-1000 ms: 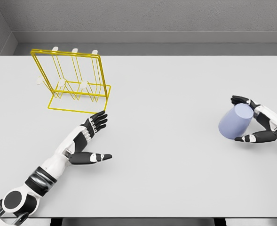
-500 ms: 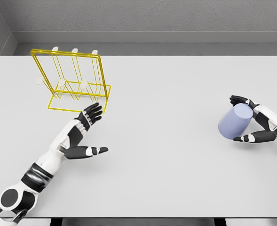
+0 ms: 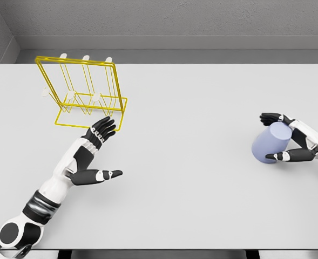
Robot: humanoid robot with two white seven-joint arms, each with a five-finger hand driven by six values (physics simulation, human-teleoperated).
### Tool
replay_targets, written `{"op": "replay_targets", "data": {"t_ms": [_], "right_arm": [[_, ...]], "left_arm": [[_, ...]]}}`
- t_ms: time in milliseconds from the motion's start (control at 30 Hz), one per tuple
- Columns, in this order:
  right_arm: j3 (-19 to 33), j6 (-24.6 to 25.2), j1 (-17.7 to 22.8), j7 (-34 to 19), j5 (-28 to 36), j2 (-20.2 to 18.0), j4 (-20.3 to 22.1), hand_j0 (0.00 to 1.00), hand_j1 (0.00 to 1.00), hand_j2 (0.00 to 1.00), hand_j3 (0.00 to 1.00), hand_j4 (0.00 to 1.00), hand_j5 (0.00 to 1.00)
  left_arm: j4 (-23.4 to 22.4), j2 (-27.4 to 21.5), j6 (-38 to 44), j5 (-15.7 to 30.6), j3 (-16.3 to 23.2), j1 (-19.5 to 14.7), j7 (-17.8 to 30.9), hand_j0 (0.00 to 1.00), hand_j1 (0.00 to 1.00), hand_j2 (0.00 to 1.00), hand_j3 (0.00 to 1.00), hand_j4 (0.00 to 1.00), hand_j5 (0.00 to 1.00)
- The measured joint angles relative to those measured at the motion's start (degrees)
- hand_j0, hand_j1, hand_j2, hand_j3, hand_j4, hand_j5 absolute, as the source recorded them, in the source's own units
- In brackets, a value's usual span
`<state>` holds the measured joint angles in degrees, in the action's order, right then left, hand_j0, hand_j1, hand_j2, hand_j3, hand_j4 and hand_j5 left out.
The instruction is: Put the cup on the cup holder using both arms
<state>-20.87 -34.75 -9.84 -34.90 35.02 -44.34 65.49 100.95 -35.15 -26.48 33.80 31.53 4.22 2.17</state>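
Observation:
A pale blue cup (image 3: 268, 142) lies tilted at the right side of the white table (image 3: 191, 108), its closed base turned up toward the right hand. My right hand (image 3: 278, 137) is shut on it, fingers over the top and thumb across its near side. A yellow wire cup holder (image 3: 84, 93) with white-tipped pegs stands at the far left. My left hand (image 3: 103, 148) is open and holds nothing, its fingertips just in front of the holder's base.
A grey wall runs behind the table. The table's front edge lies close below my left arm. A wide stretch of bare tabletop separates the two hands.
My left hand has drawn a little left and toward the holder's base. The right hand has tilted the cup slightly and shifted it down a touch.

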Motion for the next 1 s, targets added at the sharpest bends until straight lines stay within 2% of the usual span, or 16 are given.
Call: {"op": "replay_targets", "data": {"t_ms": [100,300,367,567,733,1000], "right_arm": [[-0.23,0.14,0.00,-0.04,0.41,0.03,0.18,0.78,0.78,0.78,0.78,0.78,0.78],[-0.55,0.26,-0.09,0.00,0.83,-0.02,0.31,0.70,0.70,0.70,0.70,0.70,0.70],[-0.68,0.30,-0.09,-0.01,1.11,-0.07,0.34,0.70,0.70,0.70,0.70,0.70,0.70],[-1.15,-0.08,-0.88,-0.24,-0.08,-0.25,0.61,0.70,0.70,0.70,0.70,0.70,0.70],[-1.44,-0.26,-1.41,-0.17,-0.70,-0.57,1.77,0.66,0.66,0.66,0.66,0.66,0.66],[-1.93,-0.28,-2.72,-0.19,-0.72,-0.74,4.30,0.66,0.66,0.66,0.66,0.66,0.66]], "left_arm": [[0.00,0.08,-0.31,-0.01,0.06,0.00,0.01,1.00,1.00,1.00,1.00,1.00,1.00],[0.00,1.20,-0.74,-0.01,0.09,0.61,0.02,1.00,1.00,1.00,1.00,1.00,1.00],[-0.01,1.72,-1.45,-0.14,0.11,1.58,0.02,1.00,1.00,1.00,1.00,1.00,1.00],[0.00,2.37,-2.60,-1.46,0.11,1.67,0.02,1.00,1.00,1.00,1.00,1.00,1.00],[0.00,2.41,-2.88,-1.64,0.11,1.76,0.02,1.00,1.00,1.00,1.00,1.00,1.00],[0.00,2.45,-3.08,-1.69,0.06,1.93,0.02,1.00,1.00,1.00,1.00,1.00,1.00]]}}
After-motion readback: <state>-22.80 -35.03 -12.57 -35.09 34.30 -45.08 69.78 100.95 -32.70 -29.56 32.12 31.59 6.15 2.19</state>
